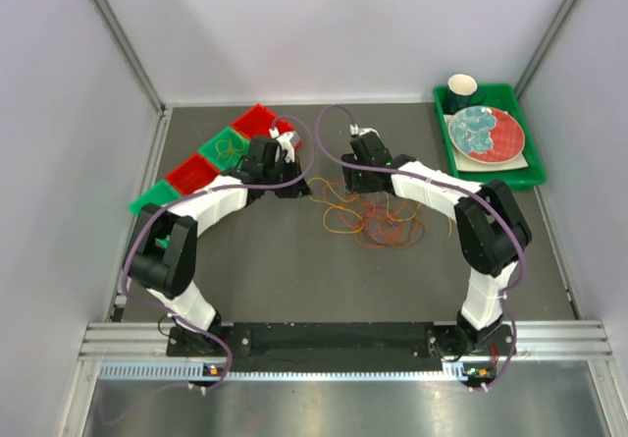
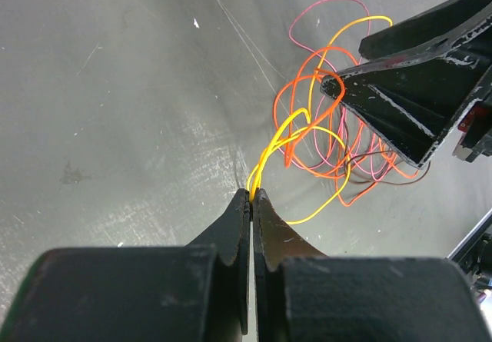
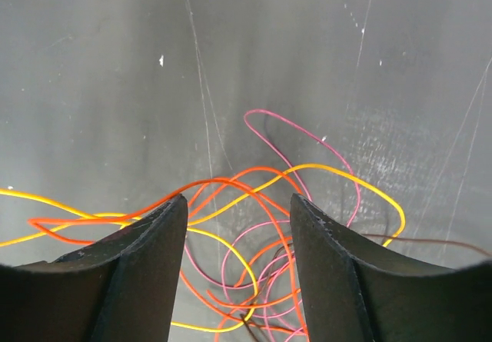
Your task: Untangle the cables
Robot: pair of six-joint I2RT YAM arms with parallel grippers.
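My left gripper (image 2: 251,194) is clamped shut on the yellow cable (image 2: 280,138), pinched right at the fingertips. From there the strand runs straight ahead into the tangle (image 1: 378,216), which lies on the table (image 1: 294,270) between my two arms.

My right gripper (image 3: 238,204) hangs over the tangle with its jaws apart and nothing gripped. An orange cable (image 3: 231,182) and a yellow one cross the gap between its fingers from side to side, both loose. So the right hand is the nearer one, right on top of the tangle, while the left sits off to the tangle's left.

I reckon the pull should follow the yellow strand's line, away from the tangle.

The left wrist view shows the pinch and the right fingers dipping into the loops. The overhead view hides both behind my arms but shows the tangle's whole spread. Both wrist views show a pink cable (image 3: 300,134) looping out past the tangle.
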